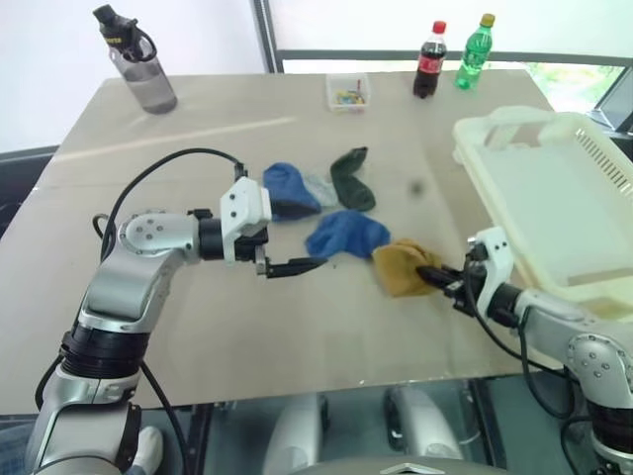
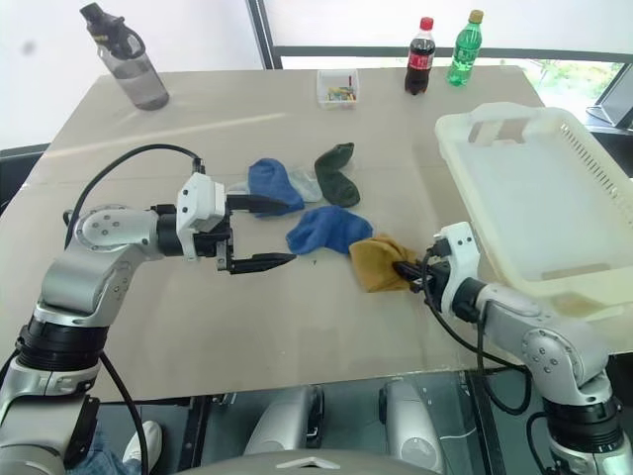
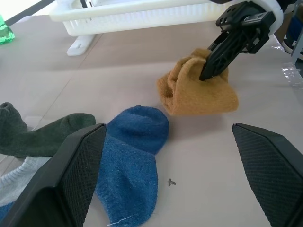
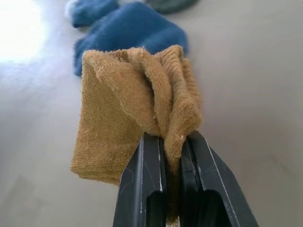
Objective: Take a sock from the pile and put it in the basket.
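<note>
I see the right gripper point(image 4: 173, 142) pinching a crumpled mustard-yellow knit sock point(image 4: 128, 118); the fold hides its fingertips. The left gripper point(image 1: 287, 247) gapes wide, nothing between its fingers.

The large white slotted plastic laundry basket point(image 1: 554, 198) is cut off by the picture's edge at 3 o'clock. The contents of the small clear plastic box point(image 1: 348, 92) at 12 o'clock are too small to be told. The pale grey sock point(image 1: 318, 186) is partly hidden under the neighbouring blue sock point(image 1: 289, 188).
</note>
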